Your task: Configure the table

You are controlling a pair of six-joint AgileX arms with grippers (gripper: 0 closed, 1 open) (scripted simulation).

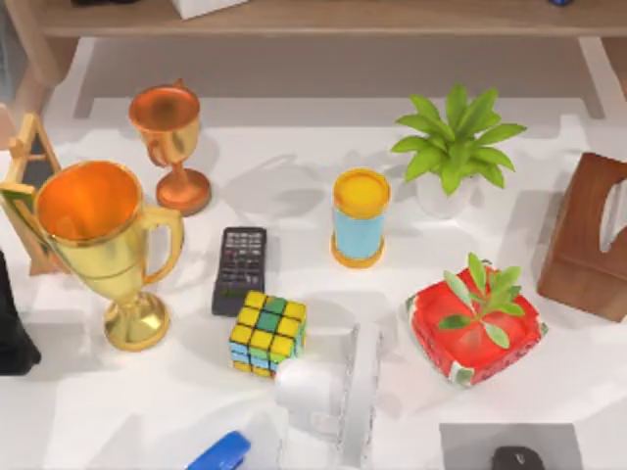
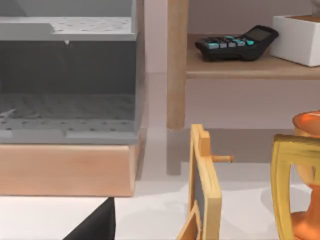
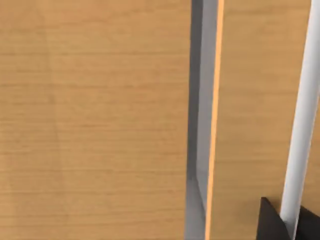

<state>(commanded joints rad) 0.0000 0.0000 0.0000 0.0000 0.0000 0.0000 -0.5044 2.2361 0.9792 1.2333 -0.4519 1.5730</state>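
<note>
Desk (image 1: 294, 186) spans the top view, long axis running left-right, back edge under the wooden shelf (image 1: 323, 20). Left claw (image 1: 12, 333) sits dark at the desk's left edge just left of the gold trophy (image 1: 103, 245); right claw (image 3: 282, 220) shows as a dark tip against wood panelling; can't tell how far open either is. Open room: bare strip left of the Rubik's cube (image 1: 267, 333), before the gold trophy.
</note>
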